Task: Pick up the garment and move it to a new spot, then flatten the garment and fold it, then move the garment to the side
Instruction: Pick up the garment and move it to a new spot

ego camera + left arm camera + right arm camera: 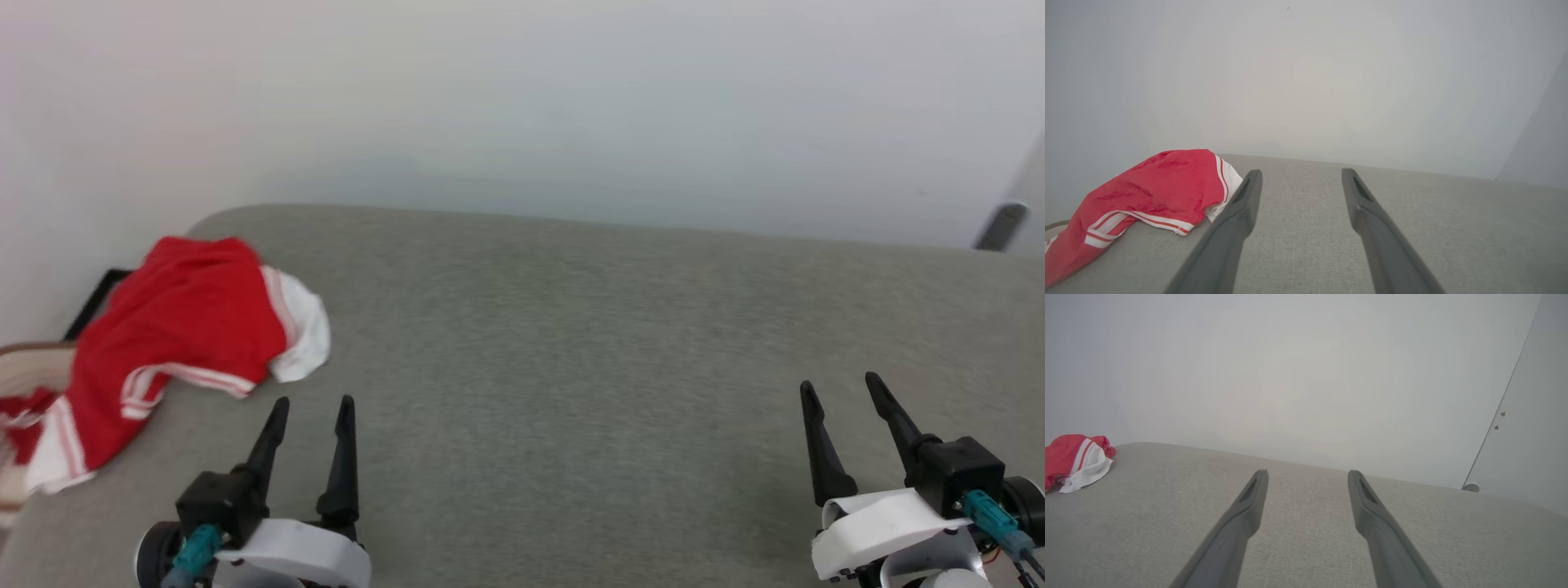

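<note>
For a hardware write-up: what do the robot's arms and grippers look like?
The left gripper and right gripper match: two long, tapering black fingers with pointed tips on a boxy black mount, backed by a rounded white wrist shell. A teal connector with a cable plugs in at each wrist. Close up, each finger has a slot near its tip.

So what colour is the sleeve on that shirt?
The sleeve is white with red stripes; the garment itself is red. The head view shows it best.
</note>
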Controlling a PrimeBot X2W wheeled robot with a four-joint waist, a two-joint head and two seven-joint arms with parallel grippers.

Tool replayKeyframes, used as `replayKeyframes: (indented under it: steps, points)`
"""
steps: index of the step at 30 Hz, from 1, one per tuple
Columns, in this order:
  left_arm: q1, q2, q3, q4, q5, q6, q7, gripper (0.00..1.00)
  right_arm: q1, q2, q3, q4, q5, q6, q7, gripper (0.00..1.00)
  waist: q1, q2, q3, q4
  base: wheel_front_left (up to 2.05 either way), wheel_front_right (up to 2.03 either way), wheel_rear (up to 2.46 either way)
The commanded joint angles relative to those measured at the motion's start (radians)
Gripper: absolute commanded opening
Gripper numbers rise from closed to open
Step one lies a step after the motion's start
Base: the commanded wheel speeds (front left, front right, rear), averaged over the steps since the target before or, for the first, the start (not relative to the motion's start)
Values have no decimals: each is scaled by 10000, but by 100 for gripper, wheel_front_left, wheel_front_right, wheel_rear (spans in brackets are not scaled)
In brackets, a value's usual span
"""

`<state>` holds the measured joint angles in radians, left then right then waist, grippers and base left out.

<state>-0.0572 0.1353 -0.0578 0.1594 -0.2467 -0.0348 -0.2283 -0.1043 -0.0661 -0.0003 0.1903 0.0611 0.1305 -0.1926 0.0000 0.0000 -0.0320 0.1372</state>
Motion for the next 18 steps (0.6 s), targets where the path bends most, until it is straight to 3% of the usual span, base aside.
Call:
replayKeyframes:
  steps: [1, 11, 18]
  points:
    - [-66, 13, 90, 53, -111, 111, 85, 100, -54, -76, 131, 78, 111, 4, 2, 100, 0, 0, -184, 1085, 0, 0, 0]
    - [-118, -40, 518, -18, -615, 520, 592, 100, -436, -32, 899, 549, 296, 2, -136, 100, 0, 0, -415, 3065, 0, 0, 0]
    - [-264, -54, 595, -173, -888, 561, 887, 100, -596, 4, 1041, 715, 291, 2, -194, 100, 0, 0, -291, 3478, 0, 0, 0]
